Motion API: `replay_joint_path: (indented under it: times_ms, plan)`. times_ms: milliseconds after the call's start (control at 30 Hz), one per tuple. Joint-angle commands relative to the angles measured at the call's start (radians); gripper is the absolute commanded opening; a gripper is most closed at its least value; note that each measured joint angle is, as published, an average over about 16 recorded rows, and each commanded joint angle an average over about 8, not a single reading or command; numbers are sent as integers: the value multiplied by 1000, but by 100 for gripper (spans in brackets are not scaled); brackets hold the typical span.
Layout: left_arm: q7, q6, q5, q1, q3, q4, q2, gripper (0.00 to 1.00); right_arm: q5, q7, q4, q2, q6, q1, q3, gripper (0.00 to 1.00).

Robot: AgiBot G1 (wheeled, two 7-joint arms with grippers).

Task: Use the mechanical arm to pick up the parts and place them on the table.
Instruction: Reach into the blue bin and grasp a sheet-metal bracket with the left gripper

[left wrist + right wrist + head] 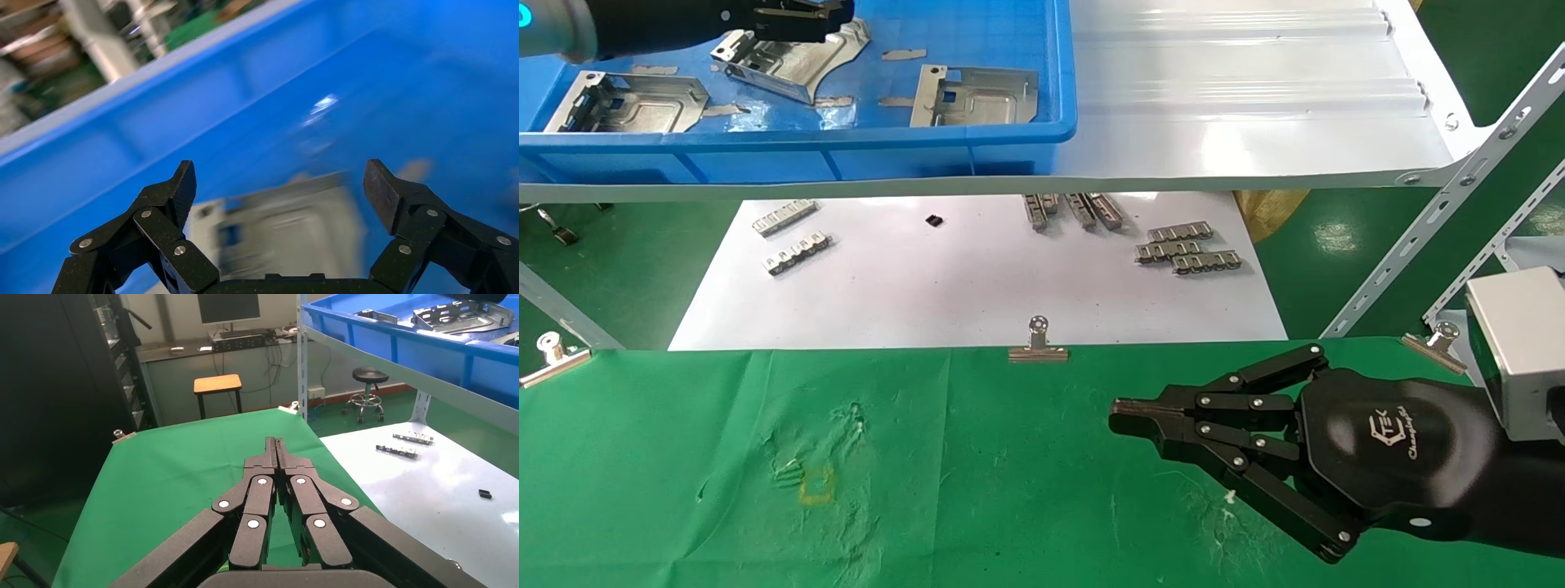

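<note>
The left gripper [834,18] hangs over the blue bin [846,139] up on the shelf, and its fingers [180,187] are wide apart with nothing between them. Right under it lies one metal part [793,57], a shiny flat plate with a curved side and a folded edge. Two more parts sit in the same bin, one [629,102] near the left end and one [977,96] toward the right end. These plates look thin, hard and stiff, so they should not bend, and they are likely light. They also look smooth and slippery, and the edges may be sharp. A good place to grab is probably the folded edge that stands up, or across a narrow side, since a flat plate is hard to pinch from above. The right gripper [1120,418] is held high over the green table [682,490], well away from the bin, with its fingers pressed together and empty. No part lies on the green cloth yet.
</note>
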Motion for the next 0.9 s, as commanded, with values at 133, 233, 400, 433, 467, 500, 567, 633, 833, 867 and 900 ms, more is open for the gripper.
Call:
replay_joint_path:
  times_ms: [133, 233, 400, 433, 467, 500, 567, 633, 833, 867, 900]
  plan:
    - [12, -144, 62, -49, 32, 126, 65, 11, 0, 0, 0, 0, 0, 0, 0, 100]
    - [10, -172, 76, -62, 40, 163, 79, 0, 0, 0, 0, 0, 0, 0, 0, 100]
    - [2, -190, 89, -72, 49, 201, 84, 0, 0, 0, 0, 0, 0, 0, 0, 100]
    - [-1, -193, 90, -72, 50, 207, 84, 0, 0, 0, 0, 0, 0, 0, 0, 100]
    - [-3, -195, 91, -73, 51, 211, 85, 0, 0, 0, 0, 0, 0, 0, 0, 100]
    - [-5, -197, 92, -73, 51, 215, 85, 0, 0, 0, 0, 0, 0, 0, 0, 100]
    - [-11, -200, 93, -73, 52, 222, 85, 0, 0, 0, 0, 0, 0, 0, 0, 100]
    - [-16, -202, 94, -73, 52, 227, 85, 0, 0, 0, 0, 0, 0, 0, 0, 100]
    - [-30, -211, 94, -73, 53, 234, 86, 0, 0, 0, 0, 0, 0, 0, 0, 100]
    - [-32, -214, 94, -73, 53, 234, 86, 0, 0, 0, 0, 0, 0, 0, 0, 100]
    - [-34, -216, 93, -73, 52, 234, 86, 0, 0, 0, 0, 0, 0, 0, 0, 100]
